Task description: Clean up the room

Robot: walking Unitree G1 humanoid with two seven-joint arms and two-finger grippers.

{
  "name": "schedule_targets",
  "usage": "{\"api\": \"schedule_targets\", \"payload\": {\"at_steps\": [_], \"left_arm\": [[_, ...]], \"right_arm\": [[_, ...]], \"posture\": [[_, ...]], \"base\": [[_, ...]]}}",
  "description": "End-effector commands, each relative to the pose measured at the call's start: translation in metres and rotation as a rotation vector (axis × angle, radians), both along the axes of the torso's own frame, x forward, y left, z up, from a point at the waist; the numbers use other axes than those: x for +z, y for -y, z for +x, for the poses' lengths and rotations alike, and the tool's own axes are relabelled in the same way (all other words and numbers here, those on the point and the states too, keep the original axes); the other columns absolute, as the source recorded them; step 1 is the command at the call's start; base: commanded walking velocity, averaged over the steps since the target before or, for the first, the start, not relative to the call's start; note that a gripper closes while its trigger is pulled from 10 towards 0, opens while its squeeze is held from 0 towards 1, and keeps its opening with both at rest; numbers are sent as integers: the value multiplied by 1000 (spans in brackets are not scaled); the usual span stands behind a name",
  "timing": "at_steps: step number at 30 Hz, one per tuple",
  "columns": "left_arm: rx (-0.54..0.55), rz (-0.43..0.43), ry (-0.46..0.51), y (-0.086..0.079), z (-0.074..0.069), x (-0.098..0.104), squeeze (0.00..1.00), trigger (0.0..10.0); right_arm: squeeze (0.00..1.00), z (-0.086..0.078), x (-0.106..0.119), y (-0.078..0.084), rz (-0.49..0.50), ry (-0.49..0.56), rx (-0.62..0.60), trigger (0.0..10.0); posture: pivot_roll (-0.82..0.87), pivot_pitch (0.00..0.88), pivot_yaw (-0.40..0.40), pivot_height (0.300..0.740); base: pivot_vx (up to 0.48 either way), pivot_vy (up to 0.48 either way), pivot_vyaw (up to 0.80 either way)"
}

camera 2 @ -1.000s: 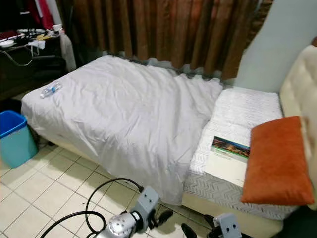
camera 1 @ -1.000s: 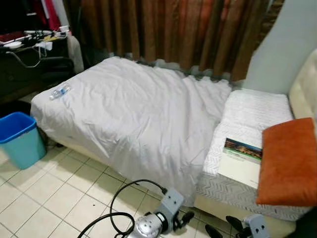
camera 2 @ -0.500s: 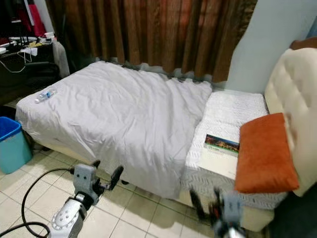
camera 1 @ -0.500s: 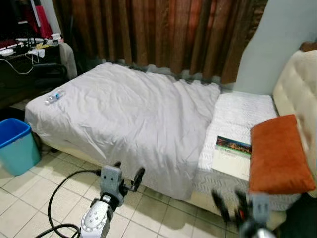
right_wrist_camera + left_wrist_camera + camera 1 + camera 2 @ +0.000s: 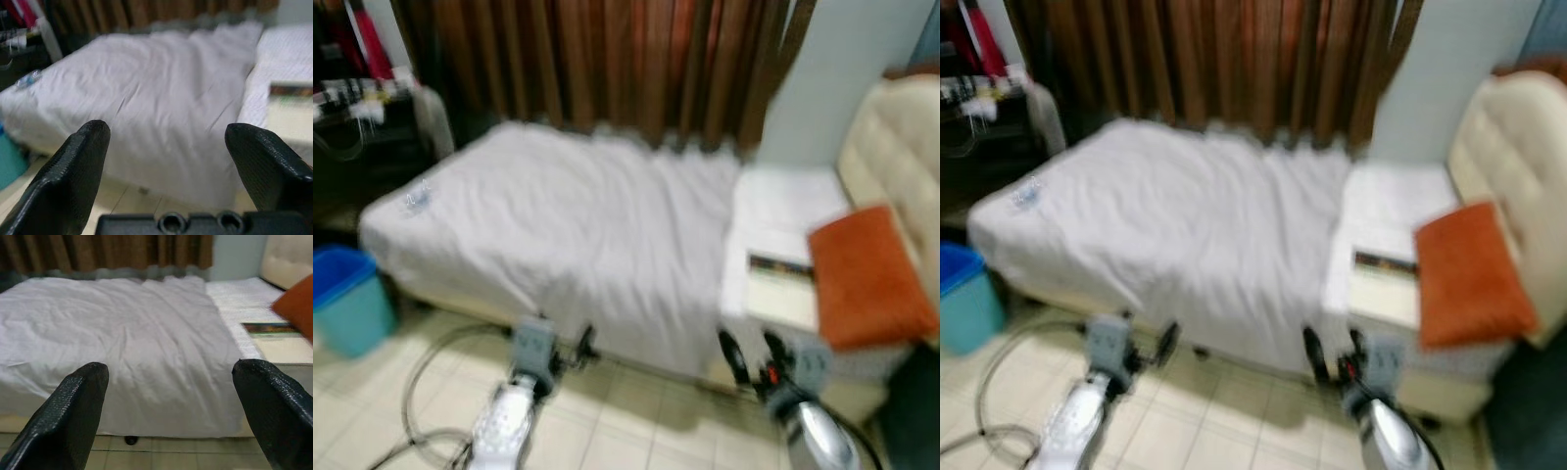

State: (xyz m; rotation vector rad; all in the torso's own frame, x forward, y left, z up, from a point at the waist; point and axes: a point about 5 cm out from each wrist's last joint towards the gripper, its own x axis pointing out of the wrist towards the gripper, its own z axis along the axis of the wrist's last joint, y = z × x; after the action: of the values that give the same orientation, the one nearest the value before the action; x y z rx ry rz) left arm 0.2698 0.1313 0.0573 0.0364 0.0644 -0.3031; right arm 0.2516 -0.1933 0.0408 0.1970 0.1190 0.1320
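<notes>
Bottle [image 5: 417, 200]: small clear plastic, lying flat on the sheet near the foot corner of the bed, at about 10 o'clock in the head view; blurred, cap end not readable. Likely light, smooth, thin-walled, prone to roll; best pinched across the middle of the body, lightly.
Book [image 5: 267, 328]: flat on the bare mattress at 2 o'clock, just beside the orange pillow [image 5: 867, 276]; stiff, probably heavier; take by a free edge.
Sheet [image 5: 122, 347]: soft, wrinkled, draped over the near bed edge; likely to drag if snagged.
Left gripper [image 5: 171, 396]: spread wide, empty, low above the tiles, facing the bed side.
Right gripper [image 5: 171, 161]: spread wide, empty, also facing the bed.
Bin [image 5: 348, 299]: blue, on the floor at 9 o'clock, near the foot corner, below the bottle.
Edges: bed side runs across straight ahead; dark desk [image 5: 357, 117] beyond the foot end; curtain [image 5: 597, 59] behind.
Room: open tile between grippers and bed; black cable [image 5: 421, 367] trailing by the left arm, a possible snag.
</notes>
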Motion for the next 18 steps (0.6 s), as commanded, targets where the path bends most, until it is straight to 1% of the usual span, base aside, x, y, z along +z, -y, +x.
{"api": "schedule_targets", "payload": {"at_steps": [1, 2, 5, 8, 11, 12, 13, 15, 16, 18], "left_arm": [[17, 15, -16, -7, 0, -1, 0, 10000], [32, 22, -28, -10, 2, -2, 0, 10000], [39, 24, -38, -12, 2, -3, 0, 10000], [72, -9, -71, -17, 2, -6, 0, 10000], [79, -17, -88, -19, 2, -9, 0, 10000], [82, -37, -102, -19, 1, -11, 0, 10000], [82, -37, -102, -19, 1, -11, 0, 10000], [78, -13, -113, -19, 0, -14, 0, 10000], [80, 0, -107, -19, -1, -14, 0, 10000], [83, 43, -79, -19, -3, -13, 0, 10000]], "right_arm": [[0, 2, 2, -4, -4, 5, 16, 10000], [0, 5, 1, -5, -10, 3, 30, 10000], [0, 7, 2, -6, -14, 3, 36, 10000], [0, 10, 2, -7, -17, 2, 38, 10000], [0, 11, 1, -7, -19, -2, 41, 10000], [0, 11, 1, -9, -16, -2, 50, 10000], [0, 11, 1, -9, -16, -2, 50, 10000], [0, 12, 1, -9, -20, 4, 54, 10000], [0, 12, 1, -9, -24, 8, 54, 10000], [0, 9, 0, -8, -18, 14, 47, 10000]], "posture": [[-9, 0, -49, 740], [-8, 0, -51, 740], [-7, 0, -52, 740], [-3, 0, -53, 740], [0, 0, -56, 740], [0, 0, -56, 740], [0, 0, -56, 740], [3, 0, -60, 740], [5, 0, -63, 740], [6, 0, -64, 740]], "base": [[0, 476, 513], [0, 480, 500], [0, 480, 500], [0, 480, 498], [0, 480, 490], [0, 480, 481], [0, 480, 481], [0, 480, 450], [0, 480, 0], [0, 0, 0]]}}
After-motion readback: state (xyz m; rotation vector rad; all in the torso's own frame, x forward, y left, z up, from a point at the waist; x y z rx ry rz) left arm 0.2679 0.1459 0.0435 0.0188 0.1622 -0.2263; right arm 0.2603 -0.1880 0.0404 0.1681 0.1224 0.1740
